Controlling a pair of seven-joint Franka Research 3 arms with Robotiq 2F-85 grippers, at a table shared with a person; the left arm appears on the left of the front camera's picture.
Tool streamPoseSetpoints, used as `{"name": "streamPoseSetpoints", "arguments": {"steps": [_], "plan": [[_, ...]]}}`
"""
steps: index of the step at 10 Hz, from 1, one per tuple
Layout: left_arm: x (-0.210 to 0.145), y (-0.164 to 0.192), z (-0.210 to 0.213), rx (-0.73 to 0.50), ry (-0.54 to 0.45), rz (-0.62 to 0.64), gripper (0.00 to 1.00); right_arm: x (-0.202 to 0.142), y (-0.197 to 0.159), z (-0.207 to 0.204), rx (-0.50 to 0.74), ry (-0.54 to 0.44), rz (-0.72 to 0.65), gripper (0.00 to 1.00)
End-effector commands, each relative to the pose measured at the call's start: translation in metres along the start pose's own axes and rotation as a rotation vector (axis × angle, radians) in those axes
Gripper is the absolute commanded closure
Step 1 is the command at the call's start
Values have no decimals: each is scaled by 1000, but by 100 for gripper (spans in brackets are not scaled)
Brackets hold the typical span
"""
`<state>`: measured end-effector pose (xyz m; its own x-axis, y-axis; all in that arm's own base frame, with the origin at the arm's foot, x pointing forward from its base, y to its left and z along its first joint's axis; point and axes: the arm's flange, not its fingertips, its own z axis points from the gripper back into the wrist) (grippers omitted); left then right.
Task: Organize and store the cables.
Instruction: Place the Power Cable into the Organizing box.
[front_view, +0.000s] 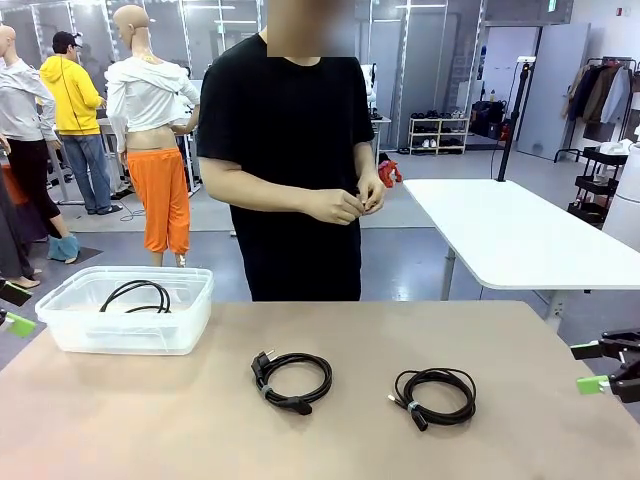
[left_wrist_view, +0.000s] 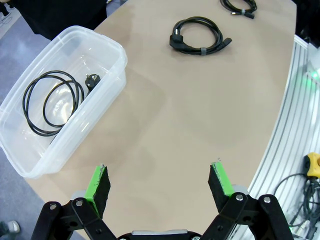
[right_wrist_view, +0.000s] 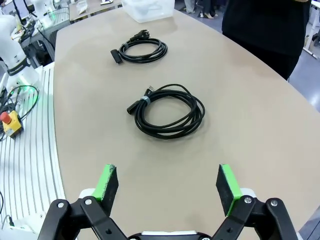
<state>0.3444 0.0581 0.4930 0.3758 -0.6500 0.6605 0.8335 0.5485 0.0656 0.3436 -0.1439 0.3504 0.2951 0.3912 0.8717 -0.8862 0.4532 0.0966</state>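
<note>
Clear plastic bin (front_view: 125, 338) far-left, binned cable (front_view: 137, 296) inside | centre cable (front_view: 292, 380), right cable (front_view: 434, 396) well apart, bare table (front_view: 150, 420) around | person's hands (front_view: 345, 205) beyond far edge | both jaws released, empty

This is a robotics lab set up in a large open hall. The beige surface (front_view: 330, 420) has a ribbed metal base (right_wrist_view: 30, 165) along its edge, where a yellow emergency-stop box (right_wrist_view: 11, 125) with a red button lies among loose wires beside a white robot arm (right_wrist_view: 15, 52). Across the grey floor (front_view: 420, 260) at two o'clock stands a white table (front_view: 520, 235); behind it is a shoe shelf (front_view: 438, 135), and at three o'clock a clothes rail (front_view: 605, 90) and a black trolley (front_view: 598, 185).
</note>
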Motion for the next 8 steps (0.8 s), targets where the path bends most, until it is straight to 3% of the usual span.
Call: {"name": "streamPoseSetpoints", "arguments": {"steps": [1, 2, 3, 5, 7, 8], "plan": [[1, -2, 2, -8, 15, 10, 0, 2, -3, 0, -21, 3, -14, 0], [0, 0, 0, 0, 0, 0, 0, 2, -3, 0, -21, 3, -14, 0], [30, -9, -9, -25, 18, -81, 0, 2, -3, 0, -21, 3, -14, 0], [97, -25, -40, -92, 18, -56, 0, 2, -3, 0, -21, 3, -14, 0], [156, -66, -96, -190, 120, -76, 0, 2, -3, 0, -21, 3, -14, 0], [180, -90, -124, -200, 149, -14, 0, 2, -3, 0, -21, 3, -14, 0]]}}
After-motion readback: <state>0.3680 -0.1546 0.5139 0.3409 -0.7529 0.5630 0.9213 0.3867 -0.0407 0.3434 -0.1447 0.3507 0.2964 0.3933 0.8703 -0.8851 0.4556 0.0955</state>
